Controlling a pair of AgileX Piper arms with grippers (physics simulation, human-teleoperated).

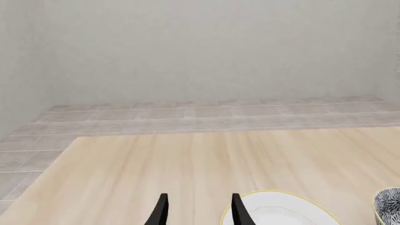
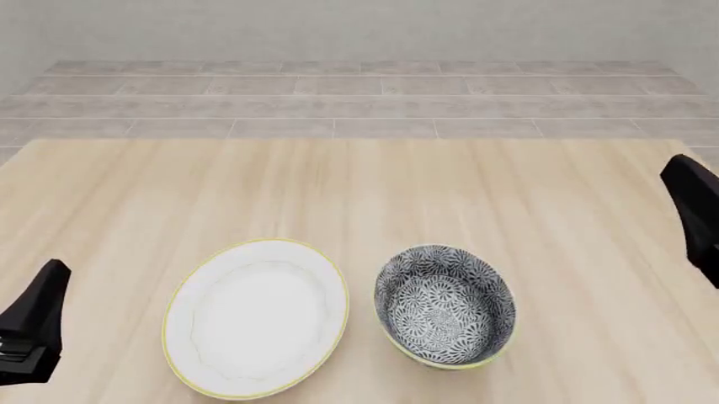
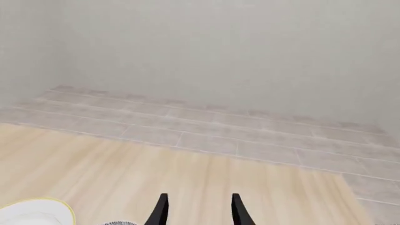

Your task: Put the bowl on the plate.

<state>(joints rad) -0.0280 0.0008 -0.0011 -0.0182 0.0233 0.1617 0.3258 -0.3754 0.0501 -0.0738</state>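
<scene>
The left gripper [image 1: 197, 211] shows in its own wrist view as two thin black tapered fingers standing well apart, with only bare wood between them; nothing is held or touched. The right gripper [image 3: 197, 211] looks just the same in its wrist view: two dark, pointed fingers spread apart over the table, closed on nothing. In the front view both arms are only dark shapes at the picture's edges, the left [image 2: 32, 324] low at the near left and the right [image 2: 696, 215] at the far right, so little more can be told of them there. The table [image 2: 359, 185] is pale, smooth wood with a faint lengthwise grain, and beyond it lies a floor of grey rectangular tiles before a plain light wall. The plate [image 2: 256, 316] lies flat on the wood just ahead of the left gripper and slightly to its inner side; it is oval, shallow, plain white with a thin yellow rim, and it holds nothing. The bowl [image 2: 445, 305] stands upright on the table just beside the plate, apart from it, between the two grippers and nearer the right one's side. It is deep and round, densely patterned in black-and-white flowers inside, with a pale yellowish-green rim, and appears empty.
</scene>
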